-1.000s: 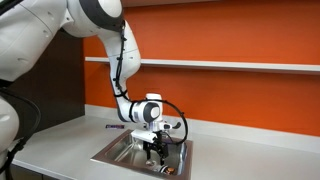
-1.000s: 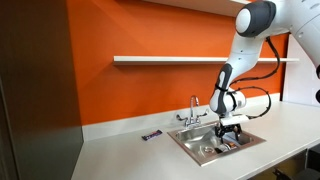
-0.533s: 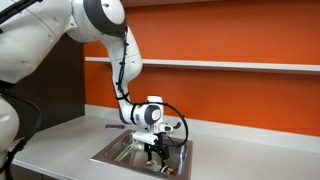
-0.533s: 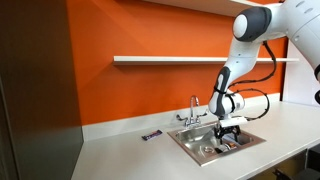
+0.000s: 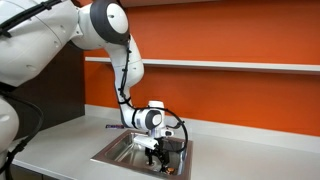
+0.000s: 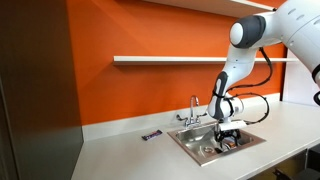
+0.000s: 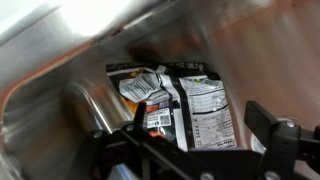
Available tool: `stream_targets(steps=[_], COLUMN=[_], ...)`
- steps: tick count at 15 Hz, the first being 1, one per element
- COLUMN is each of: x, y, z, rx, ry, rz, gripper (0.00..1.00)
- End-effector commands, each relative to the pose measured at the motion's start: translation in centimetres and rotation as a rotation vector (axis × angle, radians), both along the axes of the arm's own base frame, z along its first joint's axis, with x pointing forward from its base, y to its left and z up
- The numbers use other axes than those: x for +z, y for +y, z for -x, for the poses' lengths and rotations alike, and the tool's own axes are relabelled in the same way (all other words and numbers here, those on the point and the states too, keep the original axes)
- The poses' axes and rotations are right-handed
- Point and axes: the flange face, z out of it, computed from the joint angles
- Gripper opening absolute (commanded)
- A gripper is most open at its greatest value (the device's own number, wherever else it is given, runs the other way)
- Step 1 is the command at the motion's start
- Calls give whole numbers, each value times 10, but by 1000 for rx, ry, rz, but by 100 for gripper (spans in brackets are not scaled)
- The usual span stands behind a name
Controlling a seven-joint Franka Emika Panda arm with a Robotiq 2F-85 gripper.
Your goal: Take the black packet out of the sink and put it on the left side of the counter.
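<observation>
In the wrist view a black packet (image 7: 190, 105) with white printed labels lies crumpled on the steel floor of the sink (image 7: 60, 70). My gripper (image 7: 200, 130) is open just above it, with one finger on each side of the packet and not closed on it. In both exterior views the gripper (image 5: 155, 150) (image 6: 228, 140) is down inside the sink (image 5: 110, 152) (image 6: 185, 142). The arm and sink wall partly hide the packet there.
A faucet (image 6: 194, 108) stands at the sink's back edge. A small dark packet (image 6: 152, 136) (image 5: 115, 126) lies on the white counter (image 6: 120, 150) beside the sink. A shelf (image 6: 170, 60) runs along the orange wall above.
The arm has bent and lowered slightly, bringing the gripper deeper into the sink. The packet has not moved.
</observation>
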Motion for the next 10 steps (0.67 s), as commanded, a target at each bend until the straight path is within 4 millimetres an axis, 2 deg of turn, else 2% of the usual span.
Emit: stream_targets(steps=[1, 10], x=[-10, -27], y=[-11, -28], z=[-5, -10], rx=[-26, -80], ry=[-3, -3], rz=[-13, -20], gripper=[100, 100])
